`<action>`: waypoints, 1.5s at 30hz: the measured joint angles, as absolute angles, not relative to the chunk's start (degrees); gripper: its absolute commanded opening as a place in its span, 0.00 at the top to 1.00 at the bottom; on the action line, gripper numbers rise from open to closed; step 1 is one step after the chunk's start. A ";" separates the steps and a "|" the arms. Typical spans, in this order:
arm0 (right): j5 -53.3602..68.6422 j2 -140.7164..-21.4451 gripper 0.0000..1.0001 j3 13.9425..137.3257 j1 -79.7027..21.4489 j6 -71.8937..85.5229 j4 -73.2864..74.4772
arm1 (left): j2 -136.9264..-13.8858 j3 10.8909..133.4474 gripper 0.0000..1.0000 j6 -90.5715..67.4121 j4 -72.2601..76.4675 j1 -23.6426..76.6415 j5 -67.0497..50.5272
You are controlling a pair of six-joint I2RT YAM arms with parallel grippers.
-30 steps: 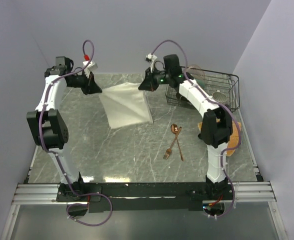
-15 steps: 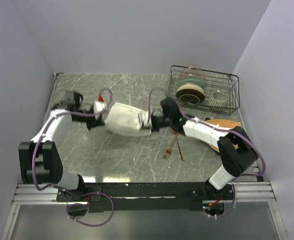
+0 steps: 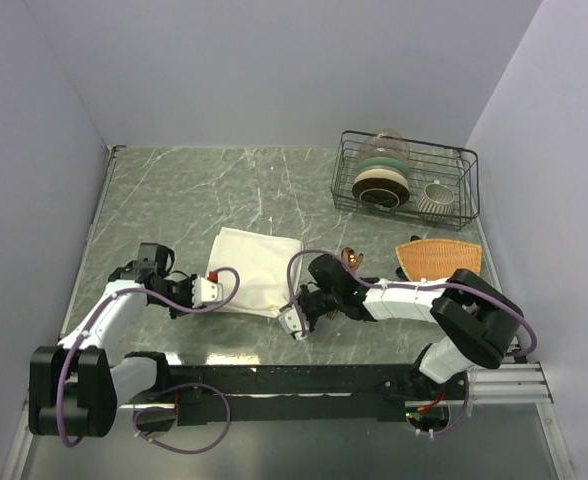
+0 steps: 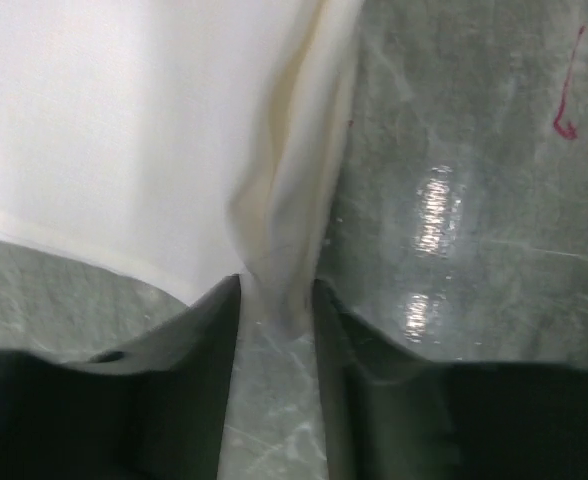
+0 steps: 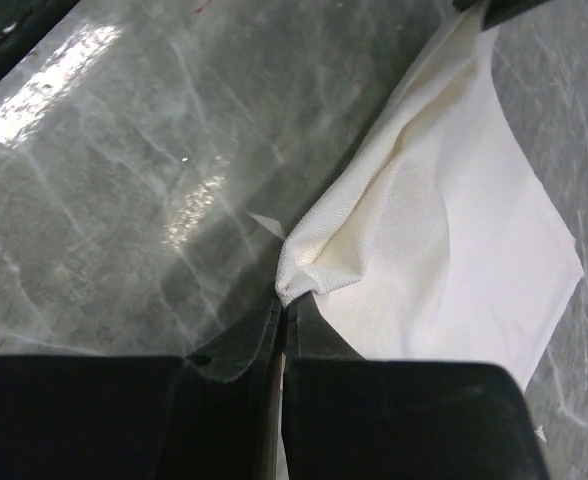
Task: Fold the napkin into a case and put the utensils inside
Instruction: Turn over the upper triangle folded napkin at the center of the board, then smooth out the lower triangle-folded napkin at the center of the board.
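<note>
Laying the folded napkin [image 3: 254, 268] flat on the marble table [image 3: 174, 200] wanted an even release: left gripper [image 4: 276, 305] stood parted around one near corner, right gripper [image 5: 282, 312] pinched the other.

No text, label or number can be read; the red mark [image 4: 568, 80] on the tabletop [image 4: 454, 220] is illegible.

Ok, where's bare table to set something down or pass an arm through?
Free: the far table from the napkin to the back wall, left of the dish rack. Crowded: the right side, with rack, orange mat and right arm, and the near edge around left claw and right claw.
</note>
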State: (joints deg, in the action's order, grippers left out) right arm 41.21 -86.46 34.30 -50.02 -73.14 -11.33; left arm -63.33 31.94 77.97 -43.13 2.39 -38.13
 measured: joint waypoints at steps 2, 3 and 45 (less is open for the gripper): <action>40.10 -86.48 0.48 33.56 -50.94 -74.61 -10.90 | -61.52 31.16 0.43 79.81 -44.38 2.37 -37.04; 39.68 -86.46 0.33 33.26 -51.18 -75.09 -10.31 | -60.88 31.09 0.42 80.53 -45.17 2.37 -36.80; 27.49 -88.18 0.62 48.42 -55.00 -18.48 6.63 | -71.55 35.14 0.60 74.54 -45.36 4.34 -32.69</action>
State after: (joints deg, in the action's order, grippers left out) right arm 27.49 -88.18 48.42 -55.00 -18.48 6.63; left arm -71.55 35.14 74.54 -45.36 4.34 -32.69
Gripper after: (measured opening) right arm 0.376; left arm 0.443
